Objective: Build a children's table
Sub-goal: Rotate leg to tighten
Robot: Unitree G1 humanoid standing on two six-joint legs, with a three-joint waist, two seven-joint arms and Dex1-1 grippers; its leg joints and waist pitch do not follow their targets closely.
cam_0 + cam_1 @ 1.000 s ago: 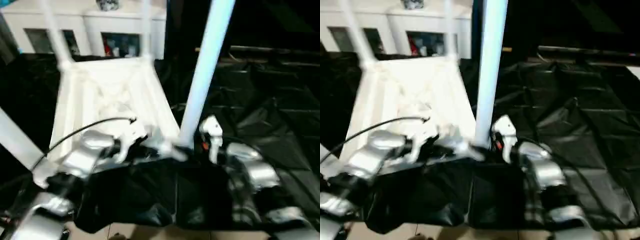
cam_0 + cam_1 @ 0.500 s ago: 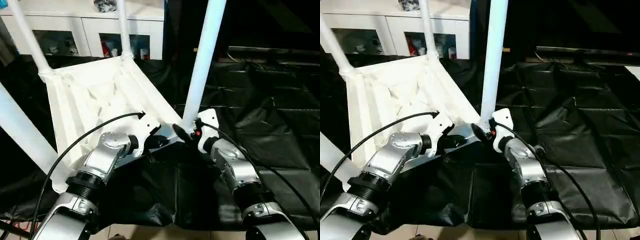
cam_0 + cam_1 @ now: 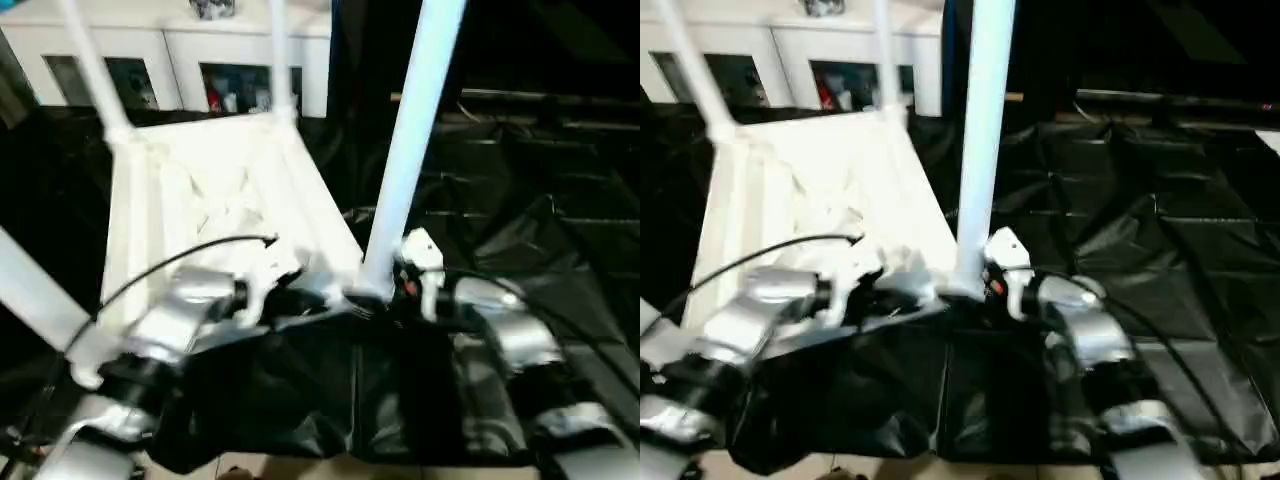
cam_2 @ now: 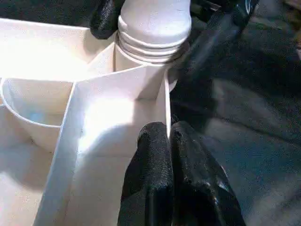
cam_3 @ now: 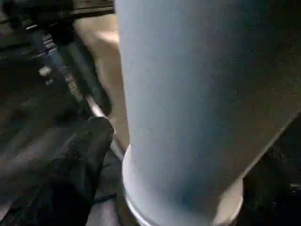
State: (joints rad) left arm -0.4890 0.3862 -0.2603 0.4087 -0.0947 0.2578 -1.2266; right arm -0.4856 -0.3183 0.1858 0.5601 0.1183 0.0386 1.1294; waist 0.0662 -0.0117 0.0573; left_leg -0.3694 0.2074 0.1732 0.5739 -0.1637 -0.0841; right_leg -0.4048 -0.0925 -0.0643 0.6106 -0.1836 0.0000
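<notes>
the white tabletop (image 3: 215,190) lies upside down on the black sheet (image 3: 520,220), ribs up, near the sheet's front edge, with legs (image 3: 90,65) rising from its corner sockets. the left gripper (image 4: 168,136) has its fingers (image 4: 153,160) pressed together on the tabletop's thin front wall. the right gripper (image 3: 975,290) sits at the base of the near right leg (image 3: 410,140), fingers (image 5: 89,146) spread wide beside it.
</notes>
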